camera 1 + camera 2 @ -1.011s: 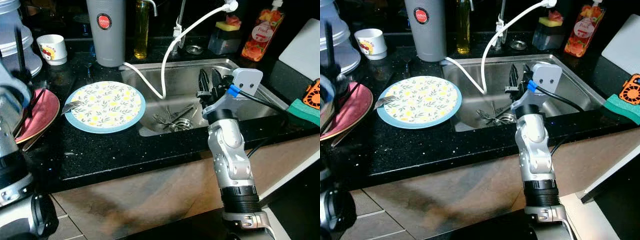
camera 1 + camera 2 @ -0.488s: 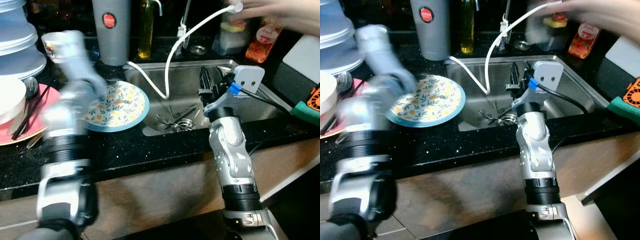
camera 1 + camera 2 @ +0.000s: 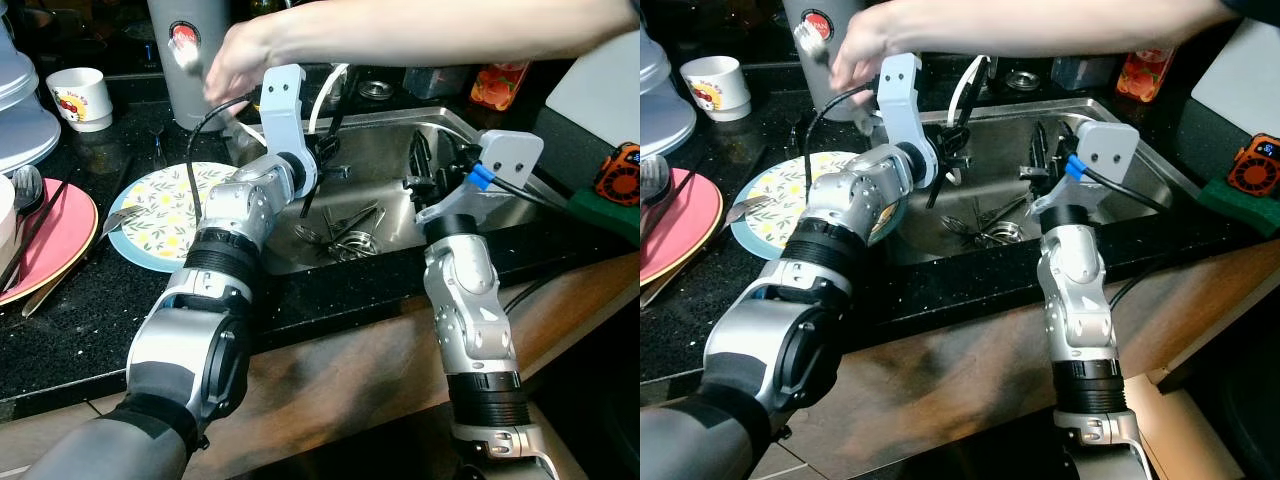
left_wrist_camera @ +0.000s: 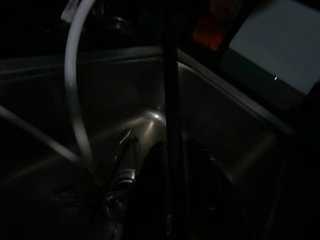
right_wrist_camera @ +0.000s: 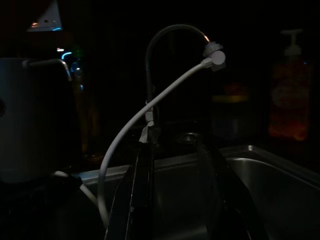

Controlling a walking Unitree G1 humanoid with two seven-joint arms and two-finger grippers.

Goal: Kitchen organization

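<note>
My left arm reaches across the floral plate (image 3: pixel 150 215), with my left gripper (image 3: pixel 318 165) over the left part of the steel sink (image 3: pixel 385 130). My right gripper (image 3: pixel 428 165) hangs open over the sink's right part with nothing between its fingers (image 5: pixel 142 200). Several pieces of cutlery (image 3: pixel 345 238) lie around the drain. A person's arm stretches across the top, and the hand (image 3: pixel 235 60) holds a shiny utensil (image 3: pixel 185 55) just above my left wrist. A fork (image 3: pixel 125 213) rests on the plate's left rim.
A pink plate (image 3: pixel 50 235) with chopsticks lies at the far left, a white cup (image 3: pixel 82 95) behind it. A grey flask (image 3: pixel 180 50), a white hose (image 5: pixel 150 125), an orange soap bottle (image 3: pixel 490 85) and a white board (image 3: pixel 605 80) line the back. A green sponge (image 3: pixel 605 212) lies at the right.
My left arm has swung from the far left across the floral plate to the sink. A person's arm has come in over the sink. The right arm has hardly moved.
</note>
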